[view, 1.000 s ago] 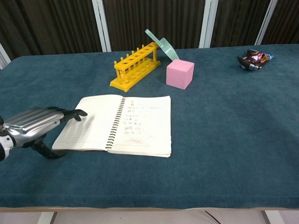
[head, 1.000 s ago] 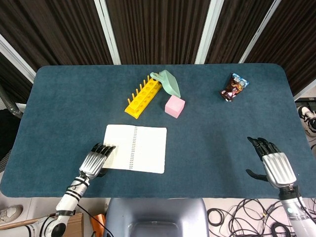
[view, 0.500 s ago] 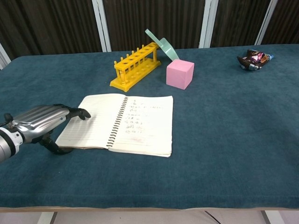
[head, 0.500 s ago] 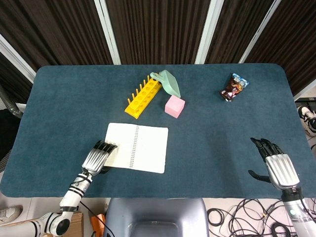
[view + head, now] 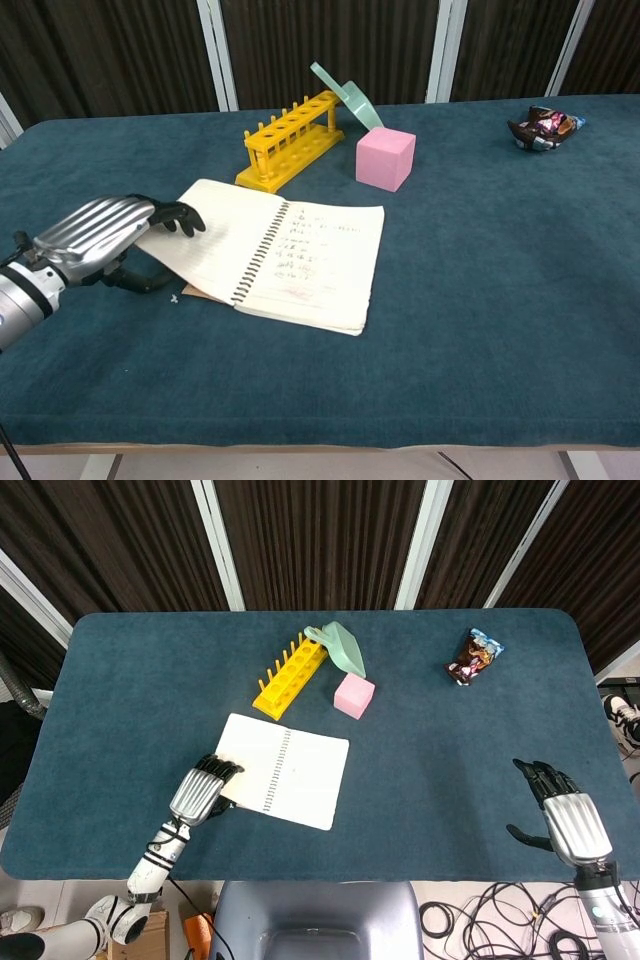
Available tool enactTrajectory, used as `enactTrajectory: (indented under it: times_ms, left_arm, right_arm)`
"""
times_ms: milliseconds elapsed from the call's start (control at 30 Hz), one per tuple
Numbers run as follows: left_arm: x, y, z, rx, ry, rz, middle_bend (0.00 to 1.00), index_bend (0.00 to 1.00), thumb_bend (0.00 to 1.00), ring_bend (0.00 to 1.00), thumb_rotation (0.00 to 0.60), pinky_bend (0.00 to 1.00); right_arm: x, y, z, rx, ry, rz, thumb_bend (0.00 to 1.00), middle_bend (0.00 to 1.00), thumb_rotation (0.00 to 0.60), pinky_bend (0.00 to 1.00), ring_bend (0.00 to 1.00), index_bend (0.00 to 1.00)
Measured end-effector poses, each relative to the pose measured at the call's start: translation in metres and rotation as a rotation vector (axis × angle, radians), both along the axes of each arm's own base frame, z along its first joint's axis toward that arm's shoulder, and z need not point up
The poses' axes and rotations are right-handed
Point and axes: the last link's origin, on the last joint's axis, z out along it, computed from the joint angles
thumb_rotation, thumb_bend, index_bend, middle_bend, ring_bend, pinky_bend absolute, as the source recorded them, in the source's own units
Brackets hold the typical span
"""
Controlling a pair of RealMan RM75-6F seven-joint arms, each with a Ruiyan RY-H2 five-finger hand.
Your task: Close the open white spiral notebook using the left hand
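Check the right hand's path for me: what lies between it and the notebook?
Nothing: only bare table lies between the right hand and the notebook, as the head view shows.

lab | test-tube rack [image 5: 289, 676] | cloth-covered table [image 5: 130, 680] | dark curtains [image 5: 320, 540]

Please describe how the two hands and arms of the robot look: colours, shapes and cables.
Both the left hand and the right hand have ribbed silver metal backs and black fingers. The left forearm is a silver-white segmented cylinder with a black band. A thin black cable runs beside each wrist.
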Motion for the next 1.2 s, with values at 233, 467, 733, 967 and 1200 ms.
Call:
enactTrajectory:
  times_ms: [233, 467, 733, 967, 1200]
  left_arm:
    - [0.006, 0.005, 0.001, 0.076, 0.046, -0.173, 0.48, 0.46, 0.56, 0.51, 0.600, 0.38]
    - [0.019, -0.002, 0.005, 0.146, 0.072, -0.332, 0.48, 0.46, 0.52, 0.49, 0.600, 0.37]
    - [0.037, -0.008, 0.008, 0.208, 0.192, -0.540, 0.42, 0.40, 0.49, 0.40, 0.600, 0.32]
    - [0.070, -0.001, -0.001, 0.187, 0.214, -0.650, 0.34, 0.30, 0.37, 0.33, 0.600, 0.29]
    - [0.104, 0.002, -0.021, 0.140, 0.164, -0.652, 0.28, 0.22, 0.30, 0.29, 0.600, 0.27]
  right_arm:
    - [0.000, 0.000, 0.000, 0.004, -0.003, 0.002, 0.03, 0.17, 0.600, 0.24, 0.11, 0.12]
    - [0.000, 0.002, 0.003, -0.011, -0.011, 0.008, 0.03, 0.17, 0.600, 0.23, 0.11, 0.12]
    - [0.000, 0.004, 0.006, -0.021, -0.016, 0.010, 0.03, 0.17, 0.600, 0.22, 0.11, 0.12]
    - [-0.001, 0.005, 0.006, -0.026, -0.019, 0.013, 0.03, 0.17, 0.600, 0.22, 0.11, 0.12]
    - [-0.002, 0.005, 0.006, -0.030, -0.020, 0.008, 0.03, 0.17, 0.600, 0.22, 0.11, 0.13]
